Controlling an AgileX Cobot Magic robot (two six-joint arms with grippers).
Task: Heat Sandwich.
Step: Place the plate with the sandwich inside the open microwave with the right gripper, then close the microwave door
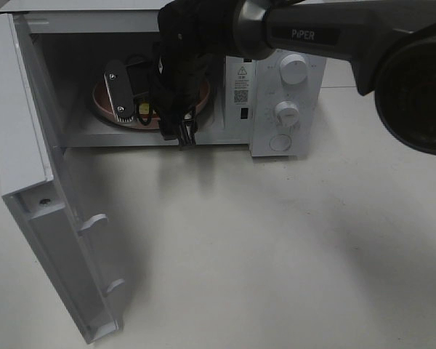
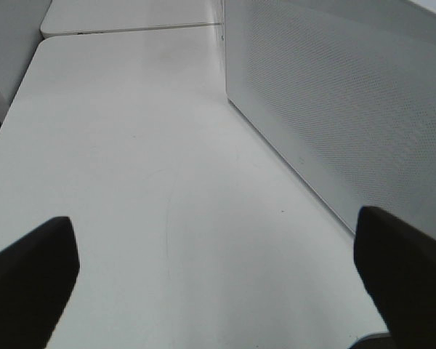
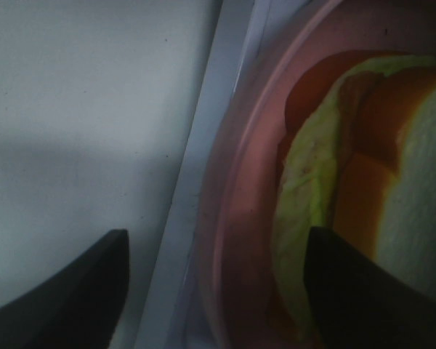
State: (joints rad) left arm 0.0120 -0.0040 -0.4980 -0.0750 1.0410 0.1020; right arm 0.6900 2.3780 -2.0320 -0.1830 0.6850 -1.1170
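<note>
The sandwich (image 3: 392, 167), white bread with a brown crust and pale green filling, lies on a round pink plate (image 3: 240, 189) inside the open microwave (image 1: 287, 94). My right gripper (image 3: 218, 247) reaches into the cavity with its fingers apart. The plate's rim lies between them, one dark fingertip (image 3: 349, 291) over the sandwich and the other outside the plate. From above, the right gripper (image 1: 142, 102) covers most of the sandwich and only the plate's edge (image 1: 105, 109) shows. My left gripper (image 2: 218, 240) is open over bare table, holding nothing.
The microwave door (image 1: 29, 167) swings wide open toward the front left. Two knobs (image 1: 293, 70) sit on the control panel at the right. A white perforated microwave panel (image 2: 334, 94) stands close beside the left gripper. White table (image 1: 276, 247) stretches in front.
</note>
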